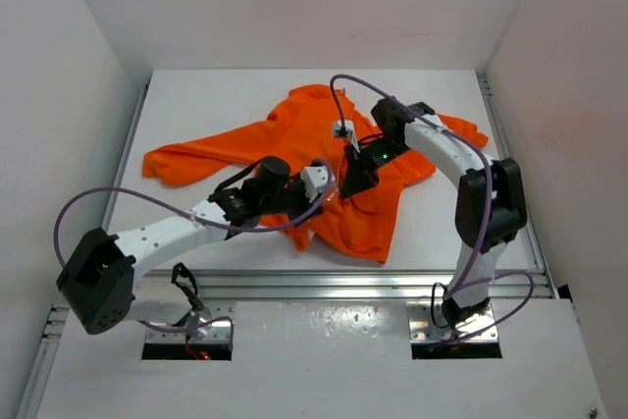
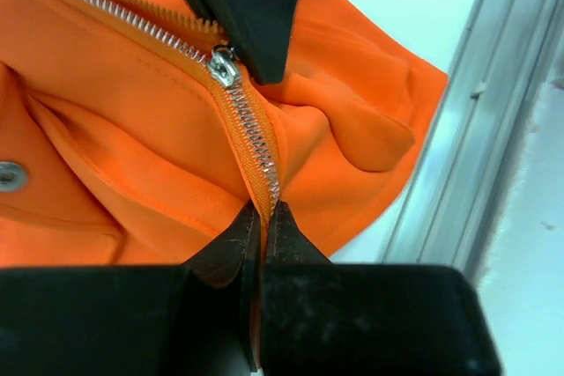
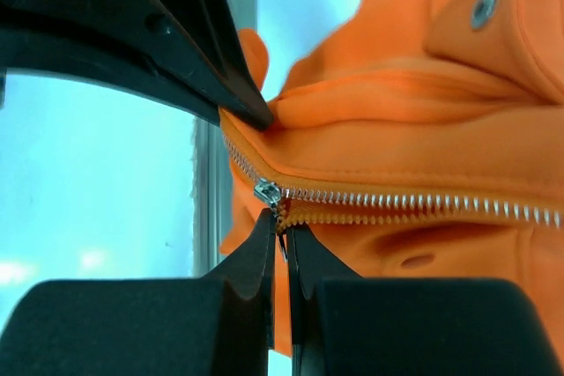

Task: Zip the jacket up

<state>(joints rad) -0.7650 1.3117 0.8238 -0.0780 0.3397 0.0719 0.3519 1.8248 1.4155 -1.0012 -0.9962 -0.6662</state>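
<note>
Left wrist view: the jacket is soft, light and floppy, so I judge only its metal zipper gives firm purchase. It lies crumpled in the middle of the desk. My left hand is pinched on the zipper's bottom end. My right hand is closed on the zipper at its slider.
</note>
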